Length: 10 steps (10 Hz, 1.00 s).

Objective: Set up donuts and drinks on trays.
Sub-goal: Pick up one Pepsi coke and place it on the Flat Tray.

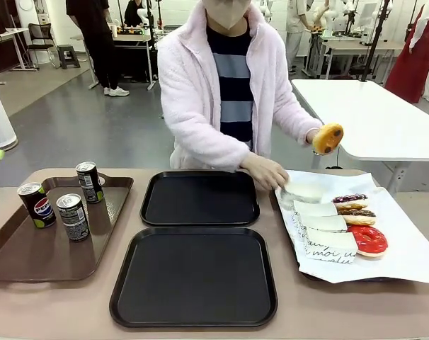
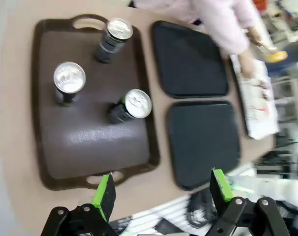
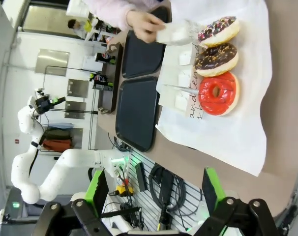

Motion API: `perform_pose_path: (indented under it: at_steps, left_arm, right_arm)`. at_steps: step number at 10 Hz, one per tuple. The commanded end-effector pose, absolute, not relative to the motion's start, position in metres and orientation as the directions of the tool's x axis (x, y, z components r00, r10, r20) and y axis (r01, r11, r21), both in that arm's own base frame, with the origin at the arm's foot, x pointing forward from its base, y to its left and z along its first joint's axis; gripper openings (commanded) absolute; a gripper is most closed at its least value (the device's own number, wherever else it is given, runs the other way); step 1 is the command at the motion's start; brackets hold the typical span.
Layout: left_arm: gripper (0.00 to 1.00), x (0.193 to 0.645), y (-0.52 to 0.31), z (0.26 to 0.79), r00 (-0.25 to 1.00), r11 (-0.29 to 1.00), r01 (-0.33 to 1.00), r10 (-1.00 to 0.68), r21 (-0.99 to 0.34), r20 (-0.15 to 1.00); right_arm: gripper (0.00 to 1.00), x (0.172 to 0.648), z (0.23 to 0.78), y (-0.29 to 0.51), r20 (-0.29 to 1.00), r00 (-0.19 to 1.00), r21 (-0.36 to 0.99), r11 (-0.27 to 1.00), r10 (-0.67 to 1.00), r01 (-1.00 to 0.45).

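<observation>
Two black trays lie bare mid-table, the far tray and the near tray. Three drinks stand on a brown tray: a Pepsi can and two grey cans. Three iced donuts in sleeves lie on white paper: sprinkled, chocolate, red. The person holds a plain donut up, the other hand on an empty sleeve. My left gripper hangs open high over the brown tray's near end. My right gripper is open, high beside the donuts.
The white paper covers the table's right end and overhangs its tray. The person stands at the far edge, arms reaching over the far tray's right corner. A white table stands behind on the right.
</observation>
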<state>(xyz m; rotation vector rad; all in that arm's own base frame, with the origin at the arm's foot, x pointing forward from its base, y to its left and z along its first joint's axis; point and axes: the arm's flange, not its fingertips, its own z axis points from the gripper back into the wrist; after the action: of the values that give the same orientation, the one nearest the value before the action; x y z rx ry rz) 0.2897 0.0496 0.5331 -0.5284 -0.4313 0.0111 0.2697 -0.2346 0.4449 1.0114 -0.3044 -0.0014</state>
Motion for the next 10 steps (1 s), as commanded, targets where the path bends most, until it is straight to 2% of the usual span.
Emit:
perform_pose_path:
  at_steps: [1, 3, 6, 7, 8, 10]
  left_arm:
    - [1.0, 0.31, 0.002, 0.499, 0.919, 0.949, 0.002, 0.123, -0.317, 0.374]
    - [1.0, 0.341, -0.027, 0.485, 0.915, 0.973, -0.057, 0.14, -0.221, 0.379]
    - [1.0, 0.376, -0.034, 0.461, 0.941, 0.975, -0.137, 0.182, -0.173, 0.284]
    - [1.0, 0.378, -0.027, 0.453, 0.944, 0.973, -0.157, 0.199, -0.171, 0.264]
    - [1.0, 0.363, -0.039, 0.461, 0.933, 0.98, -0.092, 0.146, -0.175, 0.328]
    - [1.0, 0.363, -0.039, 0.461, 0.933, 0.98, -0.092, 0.146, -0.175, 0.328]
  right_arm:
    - [1.0, 0.269, 0.444, -0.236, 0.253, 0.957, 0.84, 0.524, -0.144, -0.143]
    - [1.0, 0.269, 0.444, -0.236, 0.253, 0.957, 0.84, 0.524, -0.144, -0.143]
    - [1.0, 0.269, 0.444, -0.236, 0.253, 0.957, 0.84, 0.524, -0.144, -0.143]
    - [1.0, 0.269, 0.444, -0.236, 0.253, 0.957, 0.84, 0.524, -0.144, -0.143]
    - [1.0, 0.269, 0.444, -0.236, 0.253, 0.957, 0.84, 0.524, -0.144, -0.143]
    - [1.0, 0.269, 0.444, -0.236, 0.253, 0.957, 0.84, 0.524, -0.144, -0.143]
